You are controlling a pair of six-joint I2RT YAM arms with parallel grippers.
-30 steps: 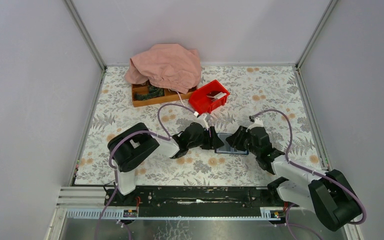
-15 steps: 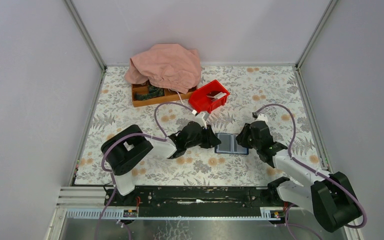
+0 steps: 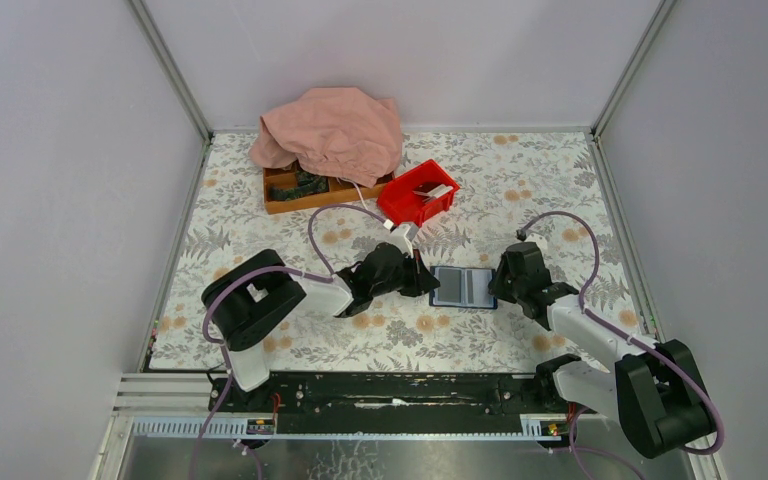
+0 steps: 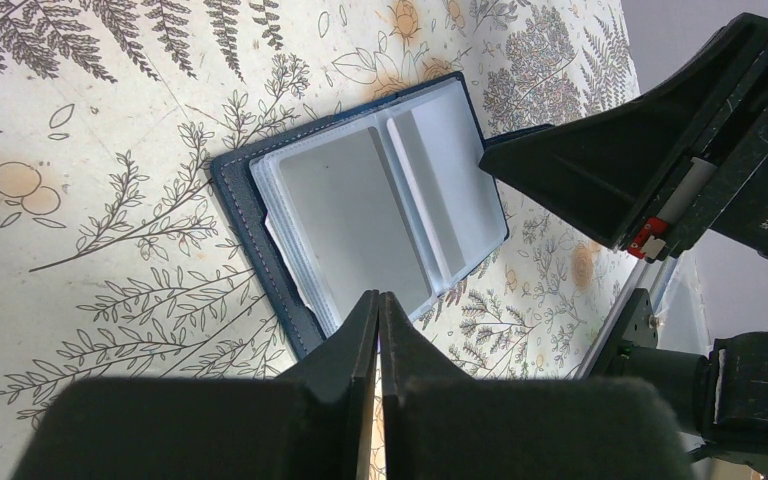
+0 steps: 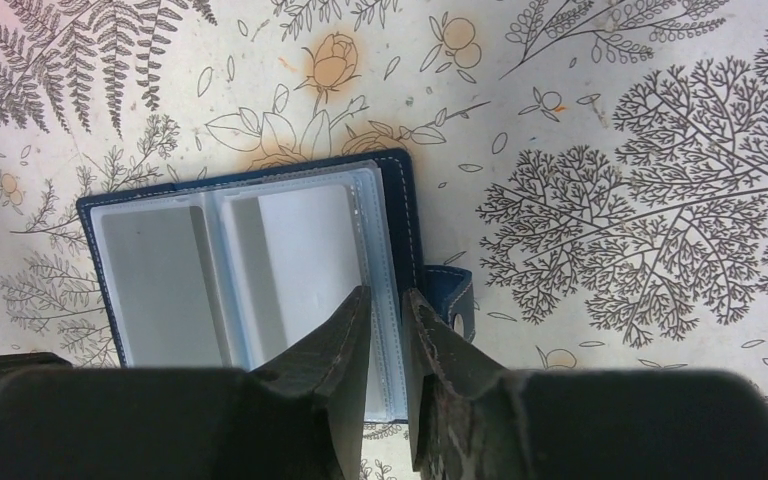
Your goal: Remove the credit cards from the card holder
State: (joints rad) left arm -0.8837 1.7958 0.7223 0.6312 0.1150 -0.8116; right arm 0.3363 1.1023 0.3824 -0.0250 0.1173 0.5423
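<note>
Left wrist view: card holder [image 4: 360, 210] lies open on counter [image 4: 110, 120].
Left fingers [image 4: 355, 340] shut at its edge, right fingers [image 5: 345, 340] slightly apart over its sleeves; neither clearly grips, so pulling may drag the holder, cards staying inside.

The counter [image 3: 550, 170] is being covered by a floral print. It is being enclosed by plain pale walls [image 3: 410, 60].

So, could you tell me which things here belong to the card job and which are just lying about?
Job in hand: card holder, lying open; left gripper; right gripper.
Lying about: red bin; pink cloth; wooden tray.
</note>
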